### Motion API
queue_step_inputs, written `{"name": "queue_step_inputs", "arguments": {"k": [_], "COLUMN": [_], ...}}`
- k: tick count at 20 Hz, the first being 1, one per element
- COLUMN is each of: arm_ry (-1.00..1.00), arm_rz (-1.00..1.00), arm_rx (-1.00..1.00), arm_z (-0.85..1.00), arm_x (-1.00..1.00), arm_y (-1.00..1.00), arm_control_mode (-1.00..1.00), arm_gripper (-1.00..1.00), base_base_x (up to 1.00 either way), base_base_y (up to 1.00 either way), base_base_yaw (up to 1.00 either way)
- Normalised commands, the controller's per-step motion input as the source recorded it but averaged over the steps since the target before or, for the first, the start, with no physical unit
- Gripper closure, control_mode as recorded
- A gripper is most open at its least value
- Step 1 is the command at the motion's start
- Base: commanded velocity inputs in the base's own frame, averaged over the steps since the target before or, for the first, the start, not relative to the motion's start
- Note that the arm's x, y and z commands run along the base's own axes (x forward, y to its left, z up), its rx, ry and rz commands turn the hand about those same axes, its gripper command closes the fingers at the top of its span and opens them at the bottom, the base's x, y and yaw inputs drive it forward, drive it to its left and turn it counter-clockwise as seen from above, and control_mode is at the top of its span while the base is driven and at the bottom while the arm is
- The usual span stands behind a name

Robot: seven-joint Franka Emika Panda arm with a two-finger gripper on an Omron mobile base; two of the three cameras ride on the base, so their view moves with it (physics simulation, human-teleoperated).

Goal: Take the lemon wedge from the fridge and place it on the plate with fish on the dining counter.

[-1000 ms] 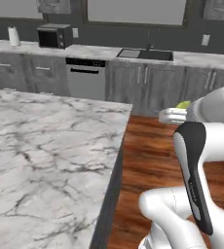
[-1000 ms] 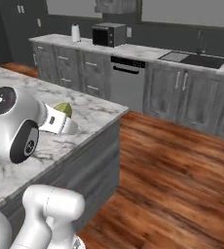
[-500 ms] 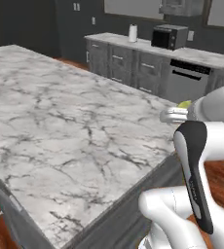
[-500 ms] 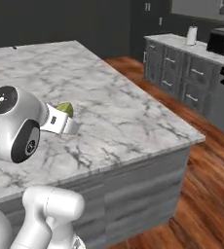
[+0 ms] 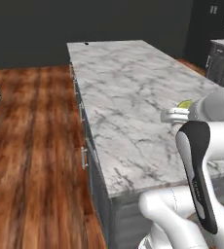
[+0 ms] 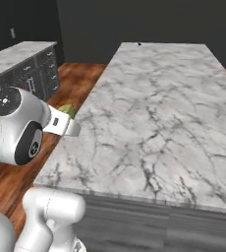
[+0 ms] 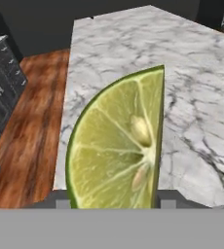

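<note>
The lemon wedge [image 7: 119, 146], a yellow-green slice with pale seeds, is held between my gripper's fingertips [image 7: 168, 198] and stands large in the hand view. From the base it is a small green bit [image 5: 185, 103] [image 6: 67, 110] at the tip of my gripper [image 5: 175, 115] [image 6: 66, 125], which is shut on it. The gripper hovers short of the near end of the dining counter [image 5: 128, 82] [image 6: 154, 98], a long white marble island running away from me. The plate with fish and the fridge are out of view.
Wood floor [image 5: 31, 146] runs along the island's left side. Dark grey drawer cabinets stand at the far right of the left base view [image 5: 223, 61] and at the left of the right base view [image 6: 31, 69]. A dark wall closes the back.
The whole picture has swung round with the base: the wall cabinets and microwave have left the view, and the island now stretches lengthwise ahead. The wedge stays in the gripper.
</note>
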Motion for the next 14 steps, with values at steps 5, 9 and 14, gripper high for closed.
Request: {"name": "queue_step_inputs", "arguments": {"k": [5, 9, 14], "arm_ry": [0.00, 0.00, 0.00], "arm_rz": [0.00, 0.00, 0.00], "arm_rx": [0.00, 0.00, 0.00], "arm_z": [0.00, 0.00, 0.00], "arm_x": [0.00, 0.00, 0.00], "arm_y": [0.00, 0.00, 0.00], "arm_control_mode": [1.00, 1.00, 1.00], "arm_gripper": [1.00, 1.00, 1.00], "base_base_x": [-0.01, -0.37, -1.00], "base_base_y": [1.00, 0.28, -1.00], "base_base_yaw": [0.13, 0.21, 0.23]}}
